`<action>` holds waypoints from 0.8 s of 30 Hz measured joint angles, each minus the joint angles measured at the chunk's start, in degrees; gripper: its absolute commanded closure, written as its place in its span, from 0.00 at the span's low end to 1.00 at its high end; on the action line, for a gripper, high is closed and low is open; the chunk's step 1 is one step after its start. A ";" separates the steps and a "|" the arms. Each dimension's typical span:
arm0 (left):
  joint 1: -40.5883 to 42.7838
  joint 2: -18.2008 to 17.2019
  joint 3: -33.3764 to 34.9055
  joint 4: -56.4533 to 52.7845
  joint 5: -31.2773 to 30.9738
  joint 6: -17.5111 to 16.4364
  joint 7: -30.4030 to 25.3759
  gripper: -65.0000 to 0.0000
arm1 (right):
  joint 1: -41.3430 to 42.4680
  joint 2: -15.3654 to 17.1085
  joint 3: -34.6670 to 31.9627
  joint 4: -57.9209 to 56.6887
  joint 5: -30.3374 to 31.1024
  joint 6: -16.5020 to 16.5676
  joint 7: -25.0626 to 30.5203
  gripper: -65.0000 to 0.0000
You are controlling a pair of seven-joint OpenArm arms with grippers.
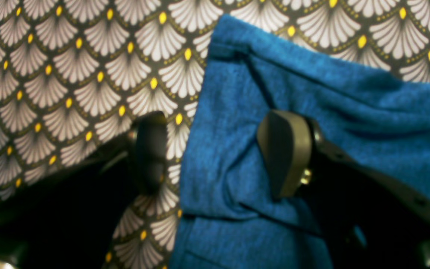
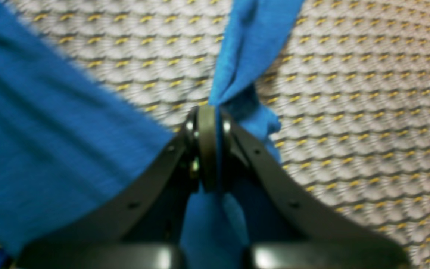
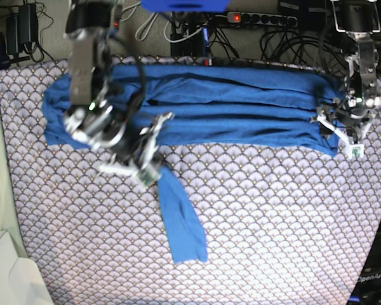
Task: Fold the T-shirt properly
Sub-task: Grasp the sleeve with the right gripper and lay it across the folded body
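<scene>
Right claw (image 2: 215, 149) pinches T-shirt (image 3: 241, 105), folded band lying left-right.

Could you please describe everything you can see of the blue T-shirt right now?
The T-shirt is plain medium-blue soft knit, gathered into a long creased band across the far side of the patterned cloth. One sleeve trails toward the near edge. The right claw is shut on a fold; the left claw stands open astride the other end's edge.

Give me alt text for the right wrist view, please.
The right gripper is shut on a bunched strip of the blue T-shirt, which runs up and away from its fingers. More of the shirt fills the left side, over the scallop-patterned cloth. The image is blurred.
</scene>
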 measured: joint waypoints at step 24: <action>-0.37 1.11 0.11 0.02 -0.44 0.04 -0.44 0.35 | -11.69 -3.61 -13.99 -3.52 0.07 -0.02 -0.13 1.00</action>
